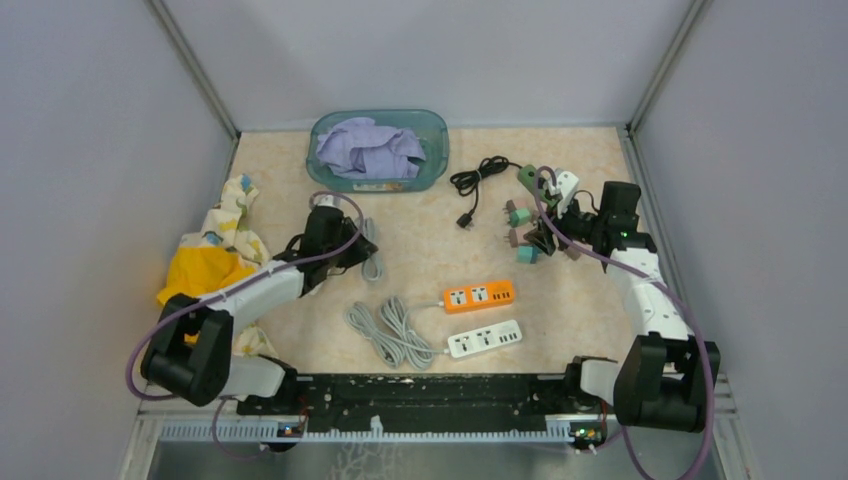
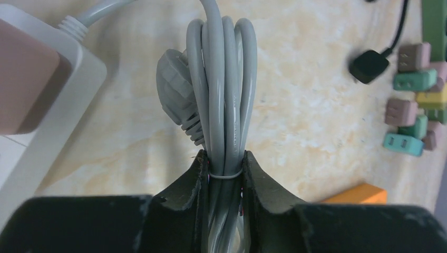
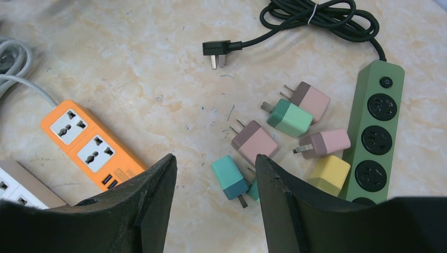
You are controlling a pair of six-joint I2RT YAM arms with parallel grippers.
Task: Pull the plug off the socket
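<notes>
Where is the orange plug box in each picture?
Top external: the orange power strip lies mid-table, just above the white strip.
Left wrist: only its orange corner peeks in at the bottom right.
Right wrist: it lies at the lower left, sockets facing up.
Shared landmark: the black plug shows in all three views.

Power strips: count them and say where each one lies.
4: the orange strip mid-table; white strip just in front of it; green strip far right beside loose adapters; second white strip on the left, clear only in the left wrist view.
</notes>
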